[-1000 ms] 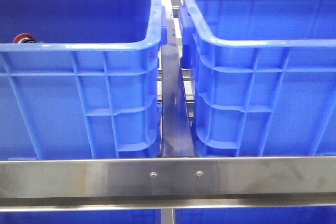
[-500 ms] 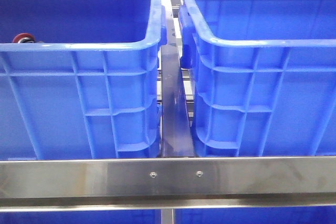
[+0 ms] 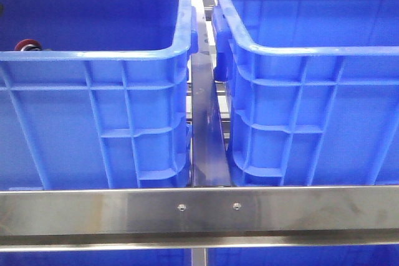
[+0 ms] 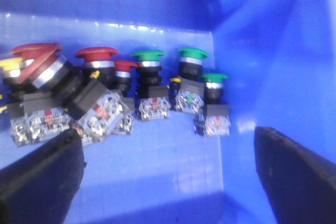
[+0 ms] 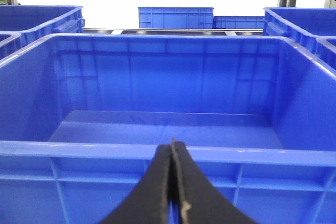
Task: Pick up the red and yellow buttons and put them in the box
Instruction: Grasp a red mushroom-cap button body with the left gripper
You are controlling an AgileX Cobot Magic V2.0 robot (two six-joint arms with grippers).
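no readable labels. left gripper (image 4: 168, 177) is hovering inside the left crate (image 3: 93, 60), fingers (image 4: 39, 182) spread wide, gripping nothing. red buttons (image 4: 94, 56) and a yellow button (image 4: 10, 65) are sitting in a row with green buttons (image 4: 148, 56) at mid-left of the left wrist frame, beyond the fingers, not touching. right gripper (image 5: 172, 182) is sitting pinched closed, empty, facing the right crate (image 5: 168, 150).

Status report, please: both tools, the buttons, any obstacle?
Left tool open above the button pile, holding nothing. Right tool shut, empty, before an empty blue crate. Red buttons and yellow button unpicked; green buttons alongside.
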